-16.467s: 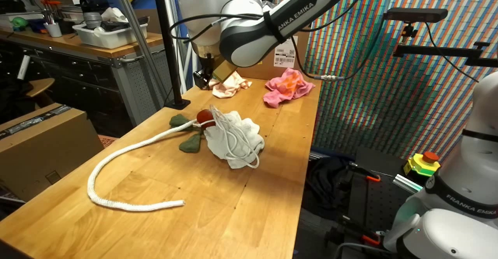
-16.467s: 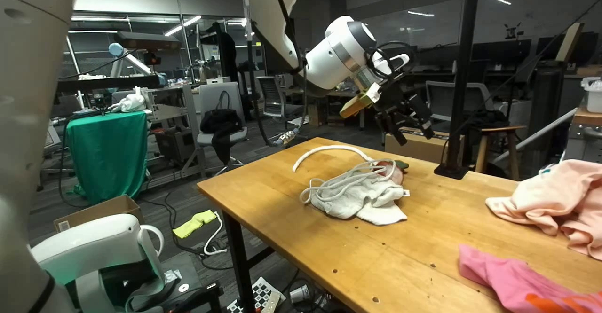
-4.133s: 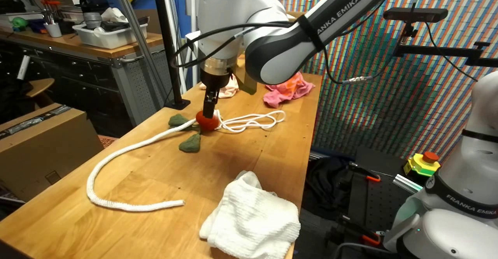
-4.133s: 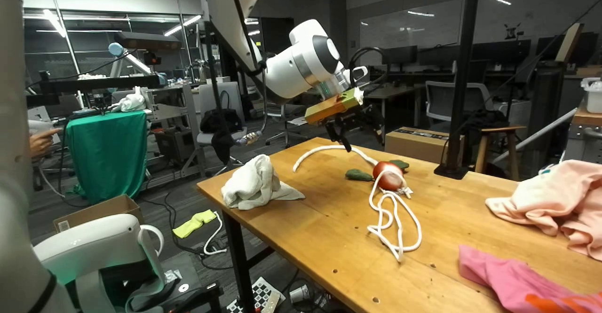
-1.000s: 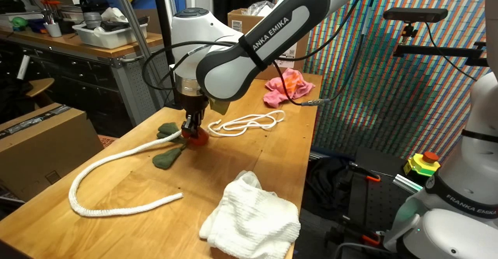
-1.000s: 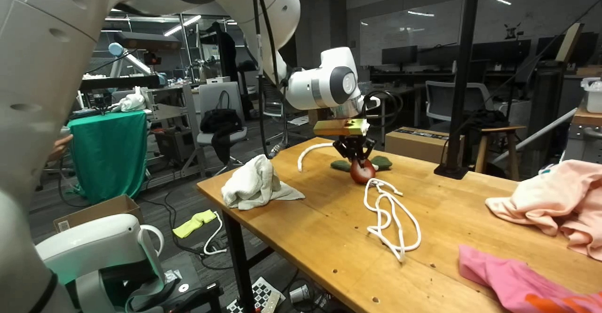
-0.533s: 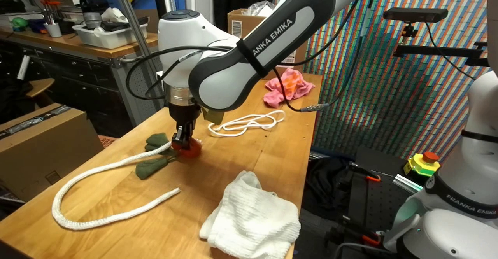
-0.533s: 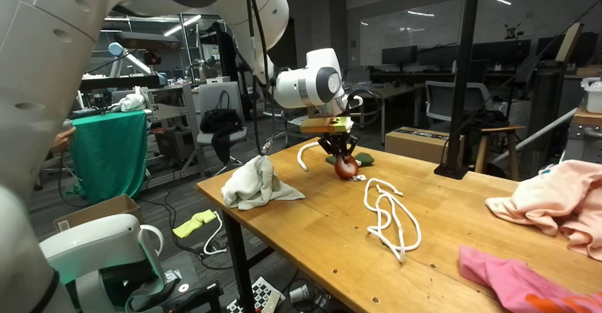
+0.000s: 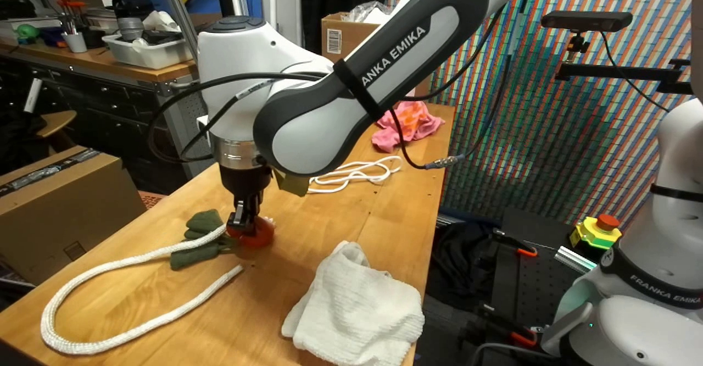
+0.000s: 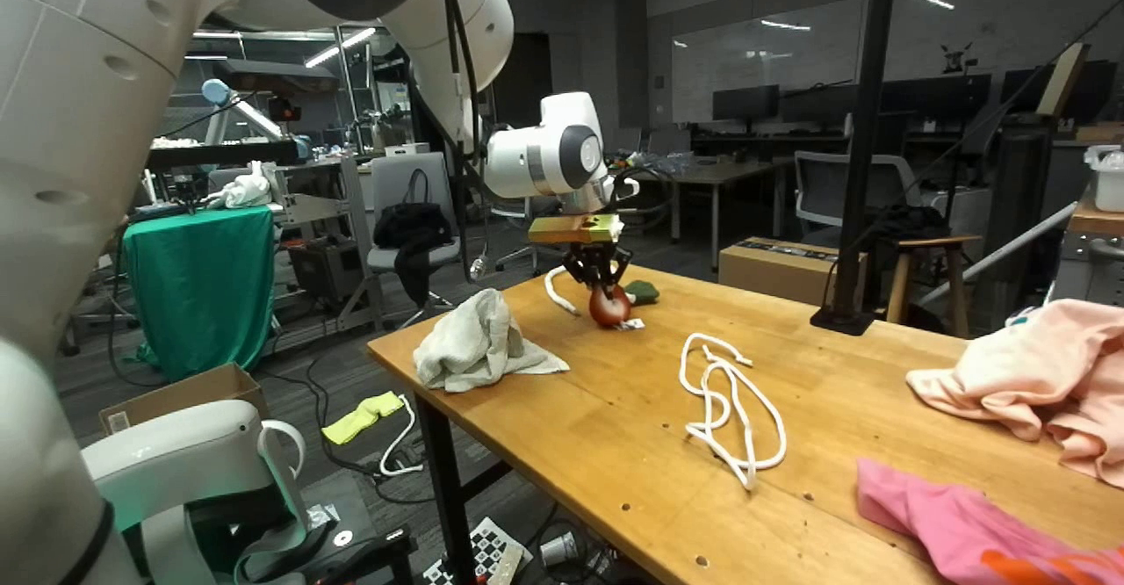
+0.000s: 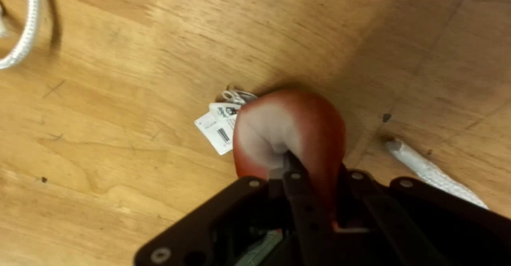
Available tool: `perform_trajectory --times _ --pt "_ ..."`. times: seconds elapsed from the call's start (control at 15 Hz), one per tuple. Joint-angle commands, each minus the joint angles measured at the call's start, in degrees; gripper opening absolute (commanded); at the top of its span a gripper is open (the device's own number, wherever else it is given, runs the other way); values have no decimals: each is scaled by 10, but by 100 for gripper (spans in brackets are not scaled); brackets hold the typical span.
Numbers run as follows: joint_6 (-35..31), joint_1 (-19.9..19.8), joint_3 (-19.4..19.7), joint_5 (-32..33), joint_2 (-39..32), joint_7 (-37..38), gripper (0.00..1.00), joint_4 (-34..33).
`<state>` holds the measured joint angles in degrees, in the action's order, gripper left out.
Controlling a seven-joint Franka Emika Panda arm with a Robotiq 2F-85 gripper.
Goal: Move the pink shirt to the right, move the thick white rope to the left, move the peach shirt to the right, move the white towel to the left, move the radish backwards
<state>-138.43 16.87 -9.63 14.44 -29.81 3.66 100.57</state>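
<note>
Pointing leaves (image 9: 204,221) away from the towel (image 9: 357,305), the radish (image 9: 260,235) seems level lengthwise.

Wooden table (image 10: 597,436), exterior view, thin white string (image 10: 745,431) on it = clock centre. Thick white rope (image 10: 551,287): 10 o'clock. Radish (image 10: 606,311): 10 too, closer in, contact unclear. White towel (image 10: 481,352): 9–10. Peach shirt (image 10: 1027,374): 3. Pink shirt (image 10: 948,515): 4. Black post base (image 10: 841,321): 1–2.
</note>
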Motion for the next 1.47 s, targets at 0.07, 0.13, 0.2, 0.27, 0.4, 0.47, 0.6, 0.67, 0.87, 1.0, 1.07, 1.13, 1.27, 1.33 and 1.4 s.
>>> perform_trajectory --times 0.07,0.13,0.2,0.27,0.4,0.47,0.6,0.67,0.87,1.0,1.07,1.13,1.27,1.33,1.4 --pt "56 24 -7 -8 22 -7 8 1" --pt "74 29 -7 -5 25 -5 8 -3" --pt "95 35 -5 1 30 -2 8 -8" --pt "109 39 -4 4 33 0 8 -12" --pt "152 40 -10 -6 35 -6 8 -35" --pt "170 41 -11 -9 35 -6 8 -46" --pt "205 42 -12 -14 29 1 8 -74" --pt "220 43 -12 -15 26 2 8 -88" --pt "250 44 -12 -19 16 12 8 -126" --pt "257 43 -13 -28 14 18 8 -145" --pt "263 44 -13 -32 13 21 8 -155" --pt "269 44 -13 -37 14 25 8 -165" --pt "286 46 -13 -45 11 30 8 -190" --pt "300 46 -13 -48 10 29 8 -203" --pt "314 45 -14 -55 9 28 8 -216"
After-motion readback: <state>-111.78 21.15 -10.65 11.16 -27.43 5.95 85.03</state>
